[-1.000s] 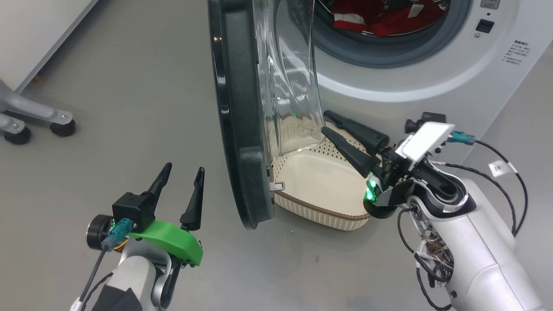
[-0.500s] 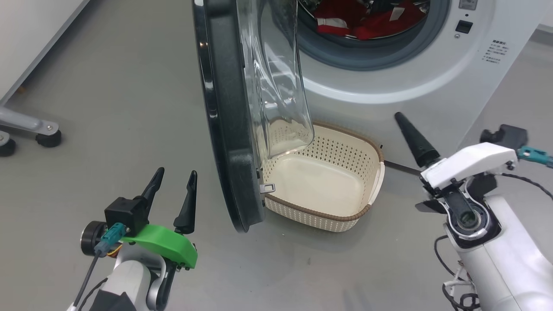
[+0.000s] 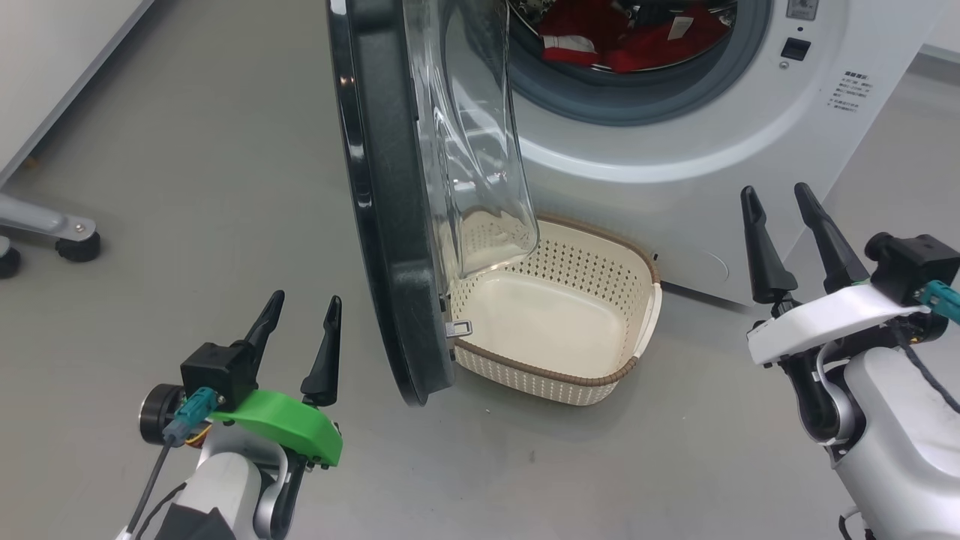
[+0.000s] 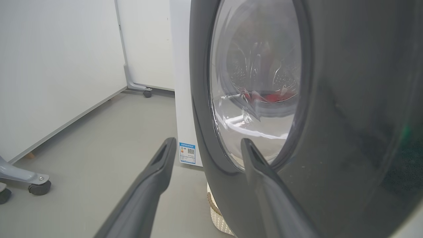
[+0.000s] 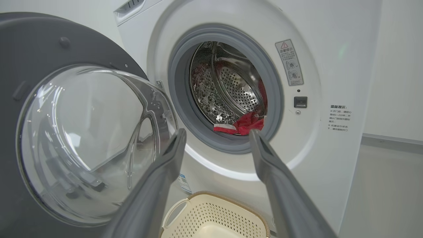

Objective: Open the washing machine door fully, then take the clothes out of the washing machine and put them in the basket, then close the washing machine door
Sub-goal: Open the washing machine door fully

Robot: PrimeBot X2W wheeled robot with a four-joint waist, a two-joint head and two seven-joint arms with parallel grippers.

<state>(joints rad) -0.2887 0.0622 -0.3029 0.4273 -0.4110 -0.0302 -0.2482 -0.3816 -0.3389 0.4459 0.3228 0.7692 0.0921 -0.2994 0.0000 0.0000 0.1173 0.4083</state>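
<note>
Well, at my far left a grey castered leg (image 3: pixel 71 238) stands on the grey floor (image 3: pixel 210 150), well apart from me. My left gripper (image 3: pixel 307 298) hovers low over that floor, jaws apart and empty. It is near the outer face of the washing machine door (image 3: pixel 390 225) but not touching it. The door stands swung out from the machine, almost edge-on to my head camera, with its clear glass bowl (image 3: pixel 472 135) bulging toward the drum side. Below that bowl sits the basket (image 3: pixel 551 373), on the floor close against the front of the washing machine (image 3: pixel 712 150) — its cream bottom bare. Up in the drum mouth lie the clothes (image 3: pixel 637 45), red with white trim, low in the drum behind the grey gasket (image 3: pixel 622 101). Right of the basket my right gripper (image 3: pixel 774 190) points toward the machine's front — jaws spread wide, holding nothing and touching nothing.
</note>
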